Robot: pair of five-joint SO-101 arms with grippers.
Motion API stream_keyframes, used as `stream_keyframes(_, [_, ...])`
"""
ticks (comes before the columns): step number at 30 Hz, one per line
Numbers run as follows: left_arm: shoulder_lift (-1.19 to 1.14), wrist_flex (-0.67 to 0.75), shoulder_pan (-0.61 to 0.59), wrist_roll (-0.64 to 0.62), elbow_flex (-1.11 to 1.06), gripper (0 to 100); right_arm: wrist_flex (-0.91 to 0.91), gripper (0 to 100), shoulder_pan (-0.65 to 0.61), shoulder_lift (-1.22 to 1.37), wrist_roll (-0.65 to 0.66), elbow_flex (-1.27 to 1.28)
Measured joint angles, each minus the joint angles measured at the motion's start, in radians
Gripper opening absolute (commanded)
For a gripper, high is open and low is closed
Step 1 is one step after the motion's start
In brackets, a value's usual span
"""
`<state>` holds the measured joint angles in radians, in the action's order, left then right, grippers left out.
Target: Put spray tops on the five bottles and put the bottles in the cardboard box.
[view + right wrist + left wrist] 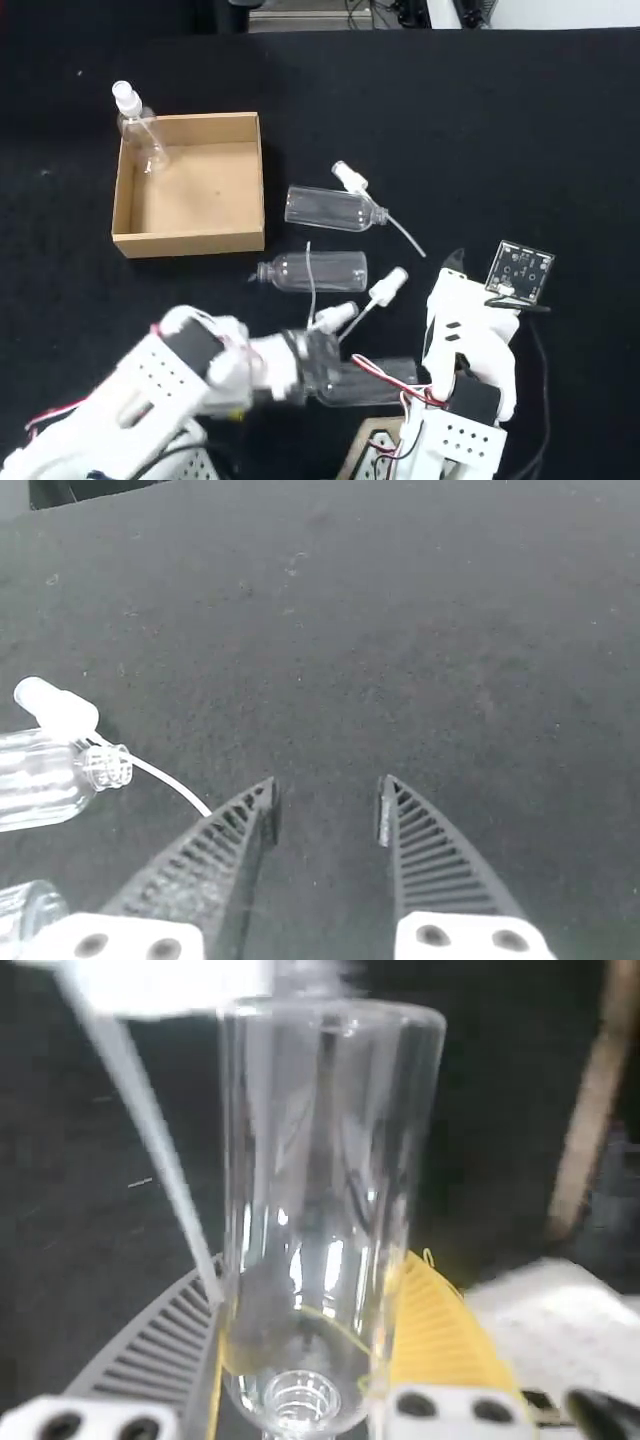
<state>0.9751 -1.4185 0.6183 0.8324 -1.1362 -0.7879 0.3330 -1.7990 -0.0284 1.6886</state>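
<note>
Left gripper [305, 1305] clenched on clear bottle [320, 1140] (neck bare); right gripper [325, 810] — released above table [450, 630].

place: robotics lab bench | evidence: black-clothed table [500, 120]; cables [405, 12] behind; exposed arm wires [382, 371]

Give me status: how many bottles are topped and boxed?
Done: one capped bottle leans in a corner of the cardboard box.
In hand: the left gripper is shut on the held bottle, which has no top yet. The right gripper is open and empty.
Left: three topless bottles lie on the table, with loose spray tops beside them. I count five bottles.
</note>
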Motion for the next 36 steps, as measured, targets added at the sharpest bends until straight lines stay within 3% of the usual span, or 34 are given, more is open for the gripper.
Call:
stream_keyframes(7, [0.0, 0.032, -0.416, 0.032, 0.071, 4, 0.0, 13.8, 0.0, 0.0, 0.0, 0.0])
stream_keyframes(10, [0.0, 0.034, -0.549, 0.146, 0.072, 4, 0.0, 13.8, 0.0, 0.0, 0.0, 0.0])
stream_keyframes(18, [0.0, 0.034, -0.913, 0.608, 0.075, 4, 0.0, 13.8, 0.0, 0.0, 0.0, 0.0])
stream_keyframes(24, [0.0, 0.109, -1.246, 0.661, 0.046, 4, 0.0, 13.8, 0.0, 0.0, 0.0, 0.0])
stream_keyframes(30, [0.0, 0.288, -1.329, 0.661, -0.077, 6, 0.0, 13.8, 0.0, 0.0, 0.0, 0.0])
stream_keyframes(36, [-0.002, 0.325, -1.323, 0.661, -0.091, 27, 0.0, 13.8, 0.0, 0.0, 0.0, 0.0])
